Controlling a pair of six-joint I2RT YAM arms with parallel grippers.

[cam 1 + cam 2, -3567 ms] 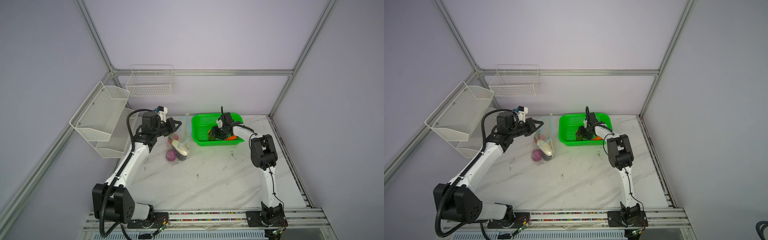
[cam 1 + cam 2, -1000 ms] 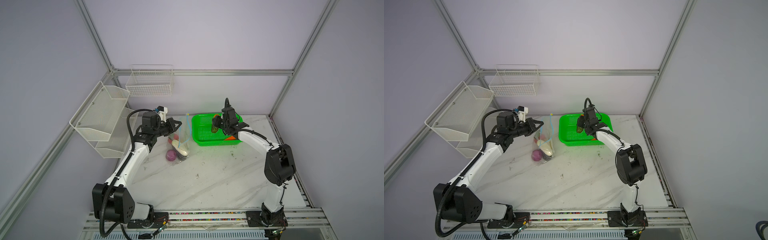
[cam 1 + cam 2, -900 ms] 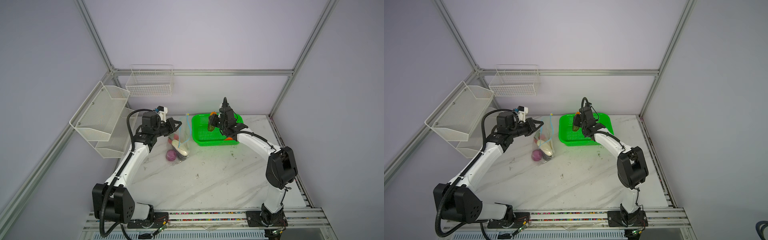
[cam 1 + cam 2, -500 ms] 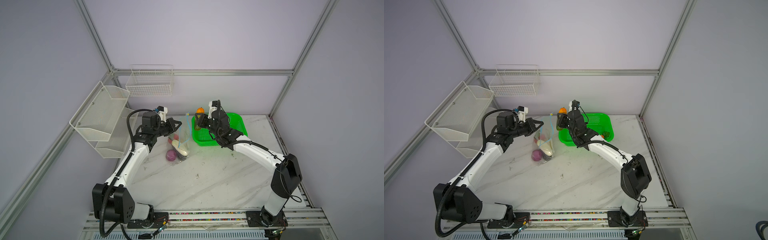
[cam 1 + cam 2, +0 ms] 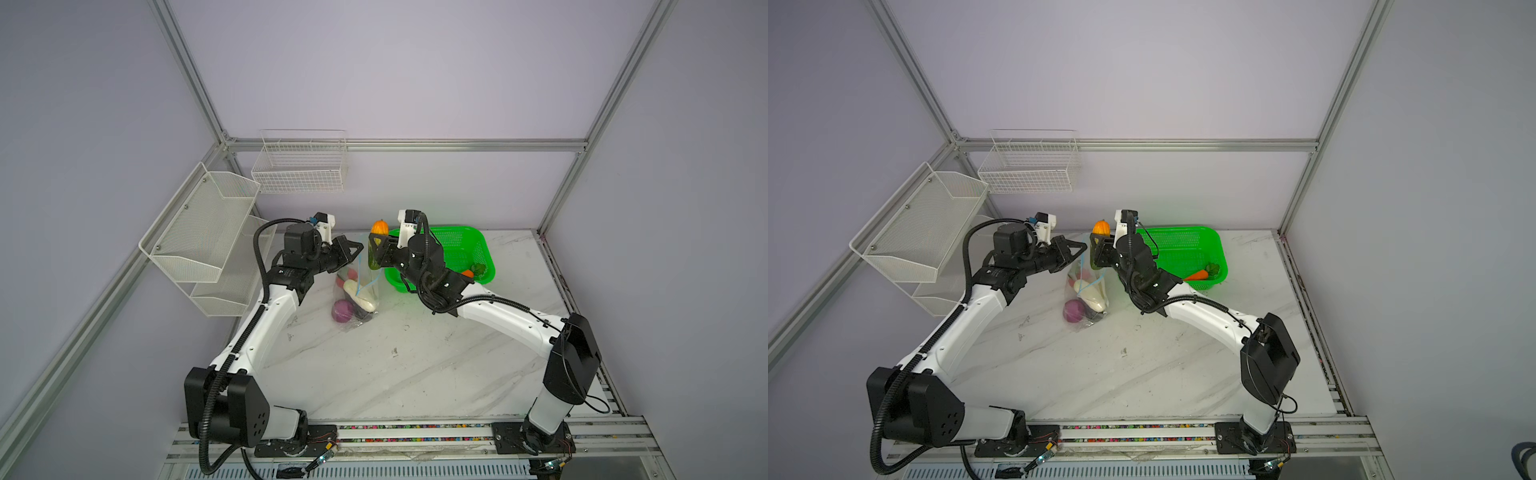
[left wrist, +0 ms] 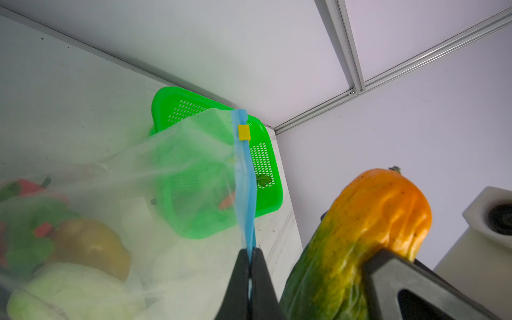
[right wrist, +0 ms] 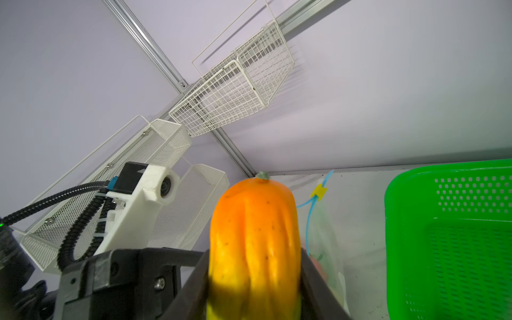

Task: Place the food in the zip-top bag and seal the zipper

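Our left claw (image 6: 250,253) is pinched tight on the blue zipper (image 6: 245,177) and holds the bag (image 5: 365,272) up from the table (image 5: 415,353). Our right claw (image 7: 255,277) squeezes a long orange and green vegetable (image 7: 255,227) just beside the bag's top. A carrot (image 5: 1196,275) and greens (image 5: 1212,269) lie in the green basket (image 5: 484,245).

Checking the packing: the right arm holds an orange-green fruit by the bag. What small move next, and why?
Probably lower the right gripper to feed the fruit into the zip-top bag: the left gripper pinches the zipper, holding the bag's top up beside it.
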